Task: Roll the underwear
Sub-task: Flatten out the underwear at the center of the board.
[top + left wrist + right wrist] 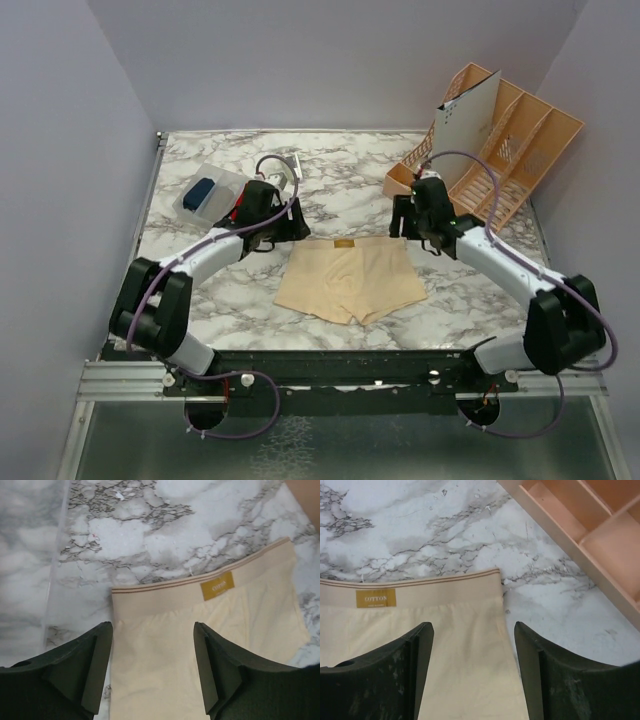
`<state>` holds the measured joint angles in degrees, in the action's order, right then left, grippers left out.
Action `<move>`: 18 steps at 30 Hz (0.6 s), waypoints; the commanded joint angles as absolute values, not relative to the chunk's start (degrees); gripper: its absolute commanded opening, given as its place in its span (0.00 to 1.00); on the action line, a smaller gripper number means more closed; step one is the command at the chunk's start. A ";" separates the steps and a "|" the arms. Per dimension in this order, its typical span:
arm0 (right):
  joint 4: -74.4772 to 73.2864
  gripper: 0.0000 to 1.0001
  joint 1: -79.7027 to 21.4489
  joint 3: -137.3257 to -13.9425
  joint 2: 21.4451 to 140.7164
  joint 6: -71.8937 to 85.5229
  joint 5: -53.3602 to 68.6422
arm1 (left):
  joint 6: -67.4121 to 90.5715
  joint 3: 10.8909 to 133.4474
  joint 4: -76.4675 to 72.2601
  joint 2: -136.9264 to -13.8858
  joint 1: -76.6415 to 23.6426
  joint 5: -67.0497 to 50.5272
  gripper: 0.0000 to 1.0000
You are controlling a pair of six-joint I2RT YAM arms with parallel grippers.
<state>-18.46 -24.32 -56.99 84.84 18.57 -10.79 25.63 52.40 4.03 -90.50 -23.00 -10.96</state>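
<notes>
Underwear [350,278] lies spread flat on the tabletop [340,180], with the left gripper [152,650] and right gripper [472,650] hovering jaws apart over its far corners, apparently placed to pinch both ends and roll evenly.

We are in a robotics lab test cell: plain pale walls [60,150] box in a marble-patterned table [340,180] on three sides. The left arm [205,255] and the right arm [500,262] are bolted by a bare metal rail [120,380] at its near edge. Purple cables [277,400] loop loose below.
</notes>
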 commanded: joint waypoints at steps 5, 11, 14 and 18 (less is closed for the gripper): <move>-26.66 0.69 -23.99 -39.78 70.79 37.42 -12.61 | 28.91 42.18 -3.09 -76.62 -23.83 -21.34 0.87; -30.20 0.67 -23.99 -34.15 67.19 43.04 -15.35 | 32.46 40.57 -6.72 -74.77 -23.40 -22.84 0.99; -31.12 0.64 -23.99 -34.08 66.48 43.71 -17.24 | 33.78 41.74 -6.79 -75.30 -23.18 -23.08 0.99; -32.13 0.57 -23.99 -34.20 66.52 43.68 -17.48 | 38.48 38.40 -12.20 -71.53 -22.49 -19.91 0.99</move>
<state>-29.74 -24.27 -33.85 67.31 41.45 -14.33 33.56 40.69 -4.82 -75.57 -23.24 -20.69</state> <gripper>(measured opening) 0.595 0.989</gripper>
